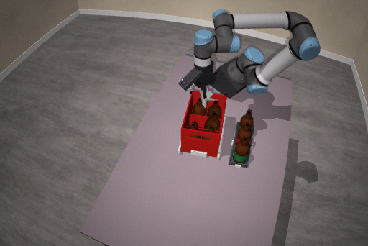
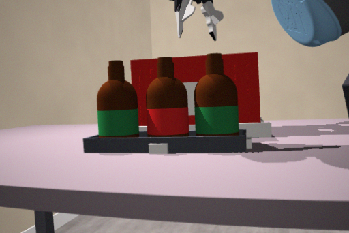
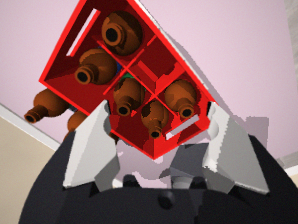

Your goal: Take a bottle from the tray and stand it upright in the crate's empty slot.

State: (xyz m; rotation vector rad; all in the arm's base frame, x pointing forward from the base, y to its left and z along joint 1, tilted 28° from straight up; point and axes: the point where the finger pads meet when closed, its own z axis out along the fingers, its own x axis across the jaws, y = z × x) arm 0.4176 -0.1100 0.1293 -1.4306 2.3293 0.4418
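The red crate [image 1: 203, 128] stands on the table with several brown bottles upright in it. Its empty slot [image 3: 154, 62] is the middle one on the side away from the tray, and it also shows in the top view [image 1: 194, 117]. The dark tray [image 2: 165, 143] holds three upright brown bottles: a green-labelled one [image 2: 117, 102], a red-labelled one [image 2: 167, 102] and a green-labelled one [image 2: 215, 99]. My gripper [image 1: 205, 101] hangs above the far end of the crate, pointing down. Its fingers [image 2: 196, 36] stand apart with nothing between them [image 3: 157, 107].
The tray [image 1: 241, 146] stands right of the crate, close beside it. My arm's base [image 1: 230, 78] sits just behind the crate, and a blue joint cap [image 2: 305, 12] fills the upper right of the exterior view. Small white blocks [image 1: 198, 153] sit at the crate's foot.
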